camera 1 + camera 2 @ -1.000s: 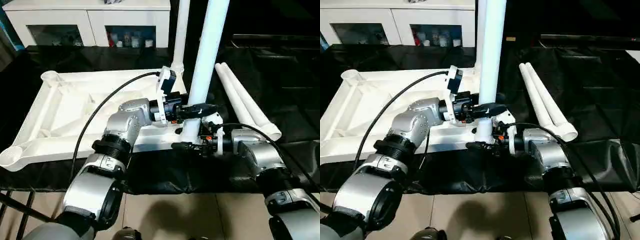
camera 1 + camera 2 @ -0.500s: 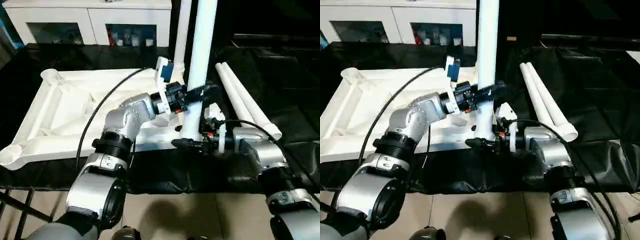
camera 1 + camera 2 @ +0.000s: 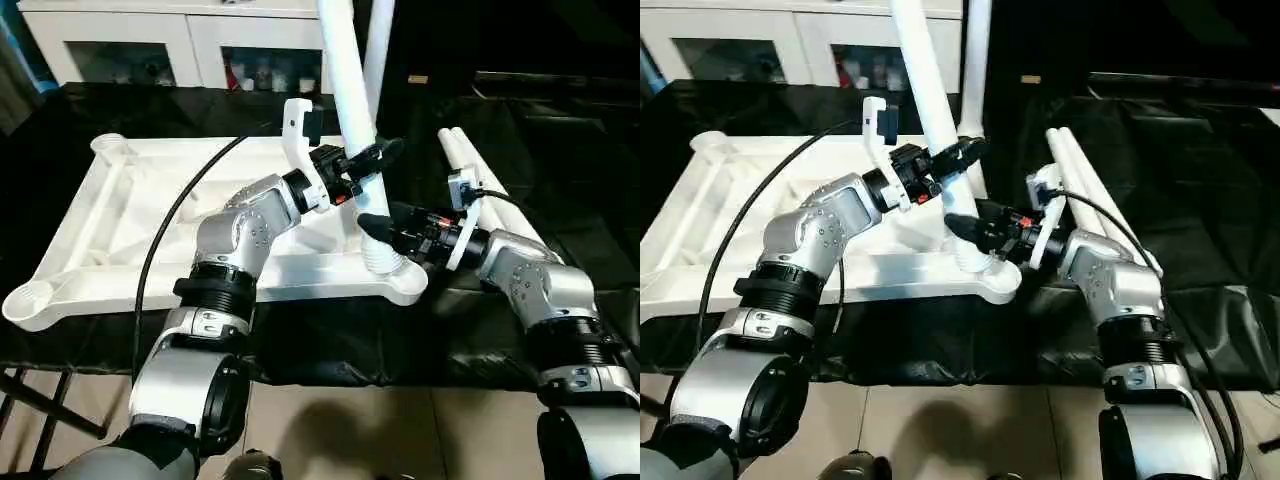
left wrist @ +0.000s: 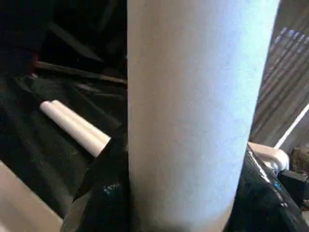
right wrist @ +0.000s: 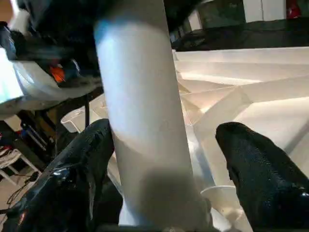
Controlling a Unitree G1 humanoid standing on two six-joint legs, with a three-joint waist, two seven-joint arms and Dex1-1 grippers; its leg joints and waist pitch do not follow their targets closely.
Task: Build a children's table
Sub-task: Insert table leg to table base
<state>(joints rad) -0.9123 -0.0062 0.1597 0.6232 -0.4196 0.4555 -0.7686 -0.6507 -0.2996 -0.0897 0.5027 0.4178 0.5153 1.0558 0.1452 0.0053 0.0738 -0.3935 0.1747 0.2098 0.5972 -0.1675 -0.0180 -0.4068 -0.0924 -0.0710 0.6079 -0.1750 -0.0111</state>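
Left gripper point(image 3: 362, 166) clamps the smooth white tubular leg point(image 3: 347, 90) — right gripper point(image 3: 374, 224) straddles it, fingers apart.

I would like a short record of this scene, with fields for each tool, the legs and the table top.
left tool: shut on the tilted leg
right tool: open, fingers either side of that leg, near the corner socket
far leg: upright in its socket
spare legs: two, lying on the black cloth
table top: underside up
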